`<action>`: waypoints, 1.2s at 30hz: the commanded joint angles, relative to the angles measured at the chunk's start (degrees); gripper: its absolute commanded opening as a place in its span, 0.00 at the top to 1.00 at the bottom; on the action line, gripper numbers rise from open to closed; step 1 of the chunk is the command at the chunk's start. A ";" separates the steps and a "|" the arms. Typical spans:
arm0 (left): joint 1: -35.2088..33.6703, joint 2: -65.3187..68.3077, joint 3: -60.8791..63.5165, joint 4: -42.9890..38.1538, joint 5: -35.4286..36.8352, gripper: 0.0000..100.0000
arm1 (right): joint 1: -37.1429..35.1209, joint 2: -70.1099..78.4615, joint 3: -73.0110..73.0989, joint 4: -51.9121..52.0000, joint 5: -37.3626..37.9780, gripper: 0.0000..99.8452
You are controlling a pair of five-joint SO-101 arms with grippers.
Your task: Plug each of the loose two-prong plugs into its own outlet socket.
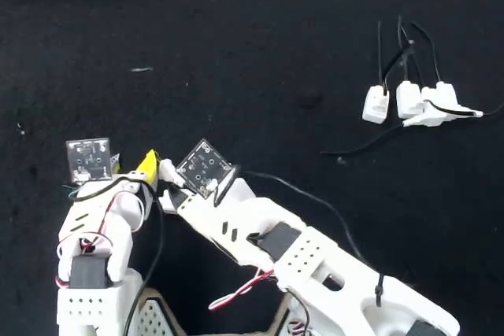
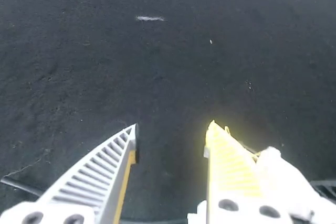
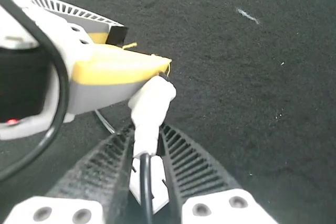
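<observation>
Plug [image 3: 152,103] of smooth white moulded plastic, blocky with rounded corners, is pinched between the two fingers of the right gripper [image 3: 147,129]. Those fingers are black, wedge-shaped and ribbed on their outer faces, and they are pressed against the plug's flanks. The plug's long axis runs in line with the fingers. Its nose projects past the fingertips and its round black cord [image 3: 145,182] trails back between the fingers toward the wrist. Prongs cannot be made out.

The plug's forward end touches the outer side of the yellow finger [image 3: 121,69] of the left gripper [image 2: 173,127]. That gripper is spread, with one white ribbed finger and one yellow ribbed finger tapering to points and bare cloth between them.

Both grippers sit over a black, matte, finely grained cloth [image 1: 260,60].

Well ahead of the right gripper and off to its right side, a cluster of white fittings [image 1: 409,100] with thin black leads lies on the cloth. Which are sockets cannot be told.
</observation>
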 commanded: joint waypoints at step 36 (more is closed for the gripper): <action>4.70 0.62 1.36 0.35 -3.60 0.78 | 4.57 -3.38 1.98 -0.44 -4.48 0.99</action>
